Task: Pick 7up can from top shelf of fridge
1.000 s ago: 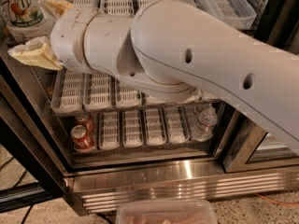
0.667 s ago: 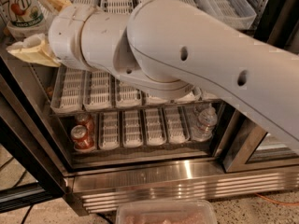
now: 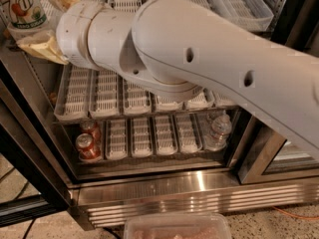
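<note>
The 7up can (image 3: 22, 9), white and green with a red dot, stands at the far left of the top shelf (image 3: 234, 4) of the fridge (image 3: 164, 193), partly cut off by the frame edge. My gripper (image 3: 37, 21) is at the end of the big white arm (image 3: 199, 59), right up against the can's right side. Its beige fingers are spread: one fingertip (image 3: 35, 45) lies just under the can, the other (image 3: 62, 1) is up beside it. I cannot tell whether they touch the can.
The middle shelf holds clear trays with white slotted lanes (image 3: 107, 96). On the bottom shelf there are red-orange soda cans (image 3: 87, 144) at the left and a clear water bottle (image 3: 218, 129) at the right. A black door frame (image 3: 27, 148) stands at the left. A pinkish tray (image 3: 177, 227) is at the bottom edge.
My gripper and wrist have moved slightly, staying level, closer against the 7up can. The shelves and the lower cans have not moved.
</note>
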Tool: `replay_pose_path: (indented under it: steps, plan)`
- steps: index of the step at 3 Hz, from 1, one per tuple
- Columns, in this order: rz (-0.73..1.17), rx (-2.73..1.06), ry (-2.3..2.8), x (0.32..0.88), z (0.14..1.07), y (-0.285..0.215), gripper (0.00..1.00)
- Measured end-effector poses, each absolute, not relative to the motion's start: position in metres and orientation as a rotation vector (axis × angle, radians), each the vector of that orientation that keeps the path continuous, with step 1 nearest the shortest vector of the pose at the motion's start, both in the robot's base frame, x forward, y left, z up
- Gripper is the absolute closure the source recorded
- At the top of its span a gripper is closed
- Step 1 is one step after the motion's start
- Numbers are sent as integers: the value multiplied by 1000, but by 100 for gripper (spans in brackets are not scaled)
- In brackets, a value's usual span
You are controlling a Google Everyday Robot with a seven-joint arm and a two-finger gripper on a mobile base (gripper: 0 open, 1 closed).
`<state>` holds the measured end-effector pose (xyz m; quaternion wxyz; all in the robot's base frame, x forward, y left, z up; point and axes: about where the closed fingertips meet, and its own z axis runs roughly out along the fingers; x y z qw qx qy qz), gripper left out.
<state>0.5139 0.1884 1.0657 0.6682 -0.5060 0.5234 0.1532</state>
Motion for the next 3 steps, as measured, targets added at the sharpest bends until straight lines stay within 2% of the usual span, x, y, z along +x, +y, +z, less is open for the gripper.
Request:
replay_pose_path:
  steps: [3]
  plan:
    - [348, -1085, 1235, 542, 1068, 198, 41]
